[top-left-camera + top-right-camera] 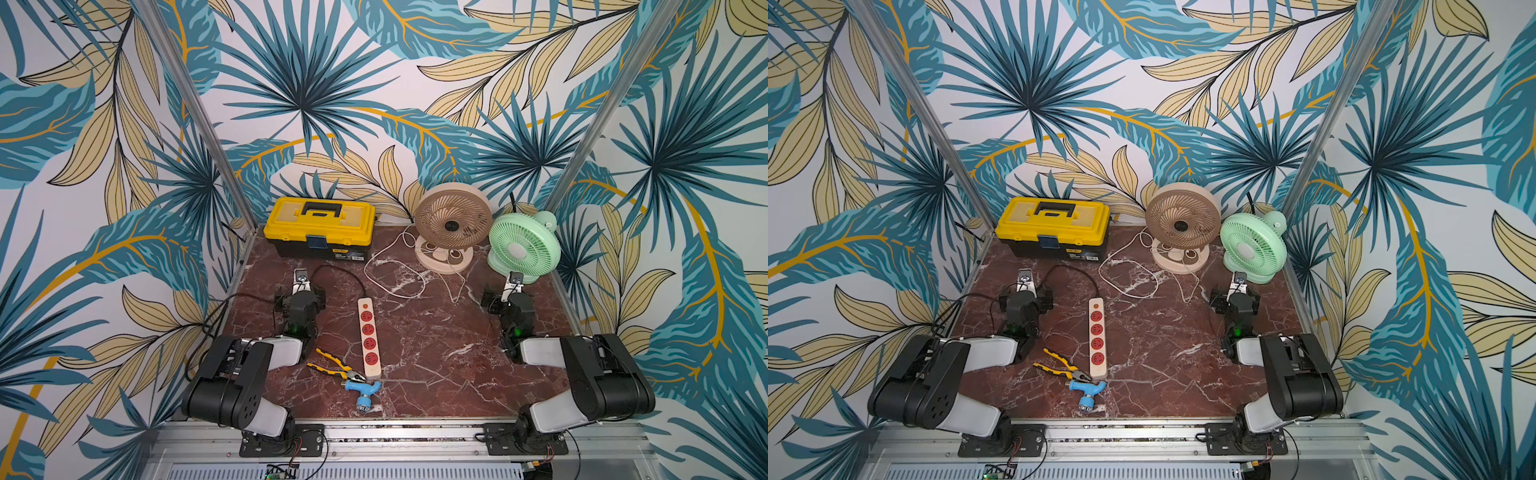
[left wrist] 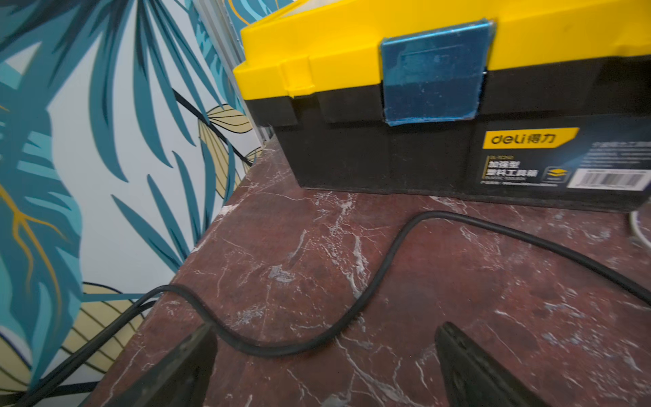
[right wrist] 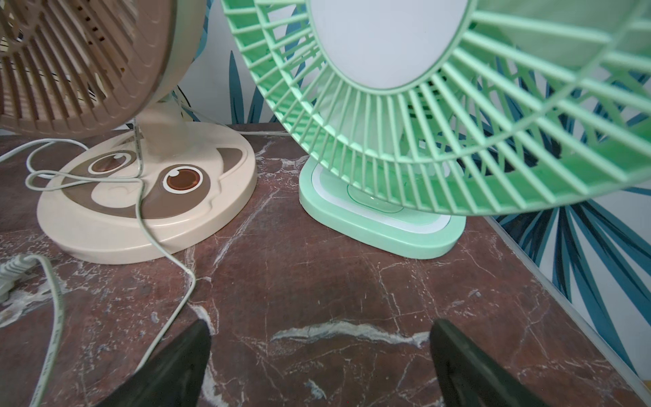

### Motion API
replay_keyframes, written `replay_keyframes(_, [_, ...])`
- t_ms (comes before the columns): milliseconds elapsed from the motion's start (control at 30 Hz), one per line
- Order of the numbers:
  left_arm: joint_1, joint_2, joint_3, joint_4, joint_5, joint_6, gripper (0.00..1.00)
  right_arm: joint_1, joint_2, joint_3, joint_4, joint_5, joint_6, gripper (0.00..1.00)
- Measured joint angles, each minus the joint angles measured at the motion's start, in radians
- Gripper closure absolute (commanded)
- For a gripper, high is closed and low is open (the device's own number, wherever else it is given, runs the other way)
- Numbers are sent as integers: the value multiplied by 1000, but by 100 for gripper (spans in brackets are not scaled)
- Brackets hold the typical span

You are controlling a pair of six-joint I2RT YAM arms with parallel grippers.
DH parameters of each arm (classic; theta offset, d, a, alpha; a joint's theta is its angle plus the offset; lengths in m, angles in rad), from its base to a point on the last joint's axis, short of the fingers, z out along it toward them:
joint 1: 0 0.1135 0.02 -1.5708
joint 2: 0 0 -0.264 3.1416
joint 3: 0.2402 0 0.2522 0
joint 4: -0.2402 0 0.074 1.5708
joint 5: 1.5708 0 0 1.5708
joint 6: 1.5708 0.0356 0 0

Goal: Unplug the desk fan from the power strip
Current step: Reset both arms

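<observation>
A dark red marble tabletop [image 1: 436,353] is seen, and the walls all around are covered with big blue and yellow leaves.

At the very front, a blue tap [image 1: 360,390] and yellow pliers [image 1: 332,365] are laid just beside the near end of the power strip [image 1: 369,336]. The power strip is laid flat in the middle of the tabletop, between the two arms, with its long side running front to back. Its four red sockets are shown in both top views, and nothing is plugged into any of them. Its dark cord [image 2: 387,260] is curled away from the far end and off the left side.

The left fingers [image 2: 190,366] are spread wide and nothing is held by them. The right fingers [image 3: 183,363] are spread wide too, with only bare tabletop between them.

Farther back, a white cord [image 1: 395,278] is looped loosely on the tabletop. It is led back to the brown fan [image 1: 453,224]. What looks like its plug [image 3: 14,269] is laid on the tabletop, not joined to the strip. At the back, a yellow toolbox [image 1: 320,226] and a green fan [image 1: 523,245] are stood beside the brown fan.

So the unplugging looks done. Nothing seems to be left to pull out.
</observation>
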Motion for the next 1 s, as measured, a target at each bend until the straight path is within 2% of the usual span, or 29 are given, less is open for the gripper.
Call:
replay_keyframes(67, [16,35,-10,84,41,10,0,0,0,0,0,4,2,0])
replay_keyframes(267, [29,54,-14,134,97,11,0,0,0,0,0,5,4,0])
replay_keyframes(1000, [41,48,-14,98,151,10,0,14,0,10,-9,0,-8,1])
